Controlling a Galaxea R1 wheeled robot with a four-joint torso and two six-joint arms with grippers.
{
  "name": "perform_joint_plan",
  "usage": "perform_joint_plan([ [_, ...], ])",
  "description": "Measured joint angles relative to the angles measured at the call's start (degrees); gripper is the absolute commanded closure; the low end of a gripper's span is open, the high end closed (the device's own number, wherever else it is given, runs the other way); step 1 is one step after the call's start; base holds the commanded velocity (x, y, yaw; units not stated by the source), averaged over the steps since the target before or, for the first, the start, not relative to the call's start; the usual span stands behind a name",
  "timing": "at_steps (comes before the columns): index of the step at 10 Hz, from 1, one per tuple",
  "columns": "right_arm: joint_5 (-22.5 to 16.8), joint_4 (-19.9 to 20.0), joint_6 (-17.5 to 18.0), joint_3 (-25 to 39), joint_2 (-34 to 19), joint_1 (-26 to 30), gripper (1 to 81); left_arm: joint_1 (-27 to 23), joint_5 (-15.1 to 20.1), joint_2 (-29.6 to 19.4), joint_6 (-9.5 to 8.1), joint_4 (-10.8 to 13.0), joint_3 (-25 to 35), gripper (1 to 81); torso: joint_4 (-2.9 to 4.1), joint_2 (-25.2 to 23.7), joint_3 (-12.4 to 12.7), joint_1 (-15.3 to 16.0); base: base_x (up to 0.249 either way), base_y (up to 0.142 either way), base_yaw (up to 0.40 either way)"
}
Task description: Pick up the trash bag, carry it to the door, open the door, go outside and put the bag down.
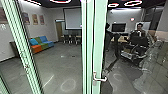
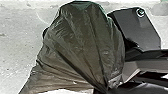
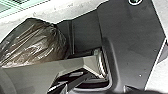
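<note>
A pale green-framed glass door [image 1: 99, 37] stands upright close in front of me in the head view, with a lever handle [image 1: 100, 79] low on its frame. Whether the door is ajar I cannot tell. In the left wrist view the dark, translucent trash bag [image 2: 80, 42] hangs large over the pale floor. Its folds draw together at my left gripper [image 2: 107, 88], which is shut on it. The same trash bag [image 3: 37, 42] appears beyond a grey arm part in the right wrist view. The state of my right gripper is unclear.
Another green frame post [image 1: 23, 50] rises at the left. Through the glass I see a colourful sofa [image 1: 41, 44], chairs [image 1: 71, 39] and a hanging screen [image 1: 73, 18]. A person [image 1: 139, 31] is at the right behind a dark control rig [image 1: 136, 46].
</note>
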Motion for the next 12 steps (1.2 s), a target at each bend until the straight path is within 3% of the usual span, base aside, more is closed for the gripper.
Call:
perform_joint_plan([
  [8,-0.05,0.0,0.0,-0.02,0.02,0.0,1.0,-0.02,-0.09,-0.02,-0.02,0.0,0.0,81.1,0.0,0.0,0.0,-0.02,0.0,0.0,0.129],
  [12,0.0,0.0,0.0,-0.02,0.02,0.0,1.0,-0.02,-0.09,-0.15,-0.02,-0.02,0.0,81.1,0.0,0.0,0.0,0.0,0.0,0.0,0.0],
])
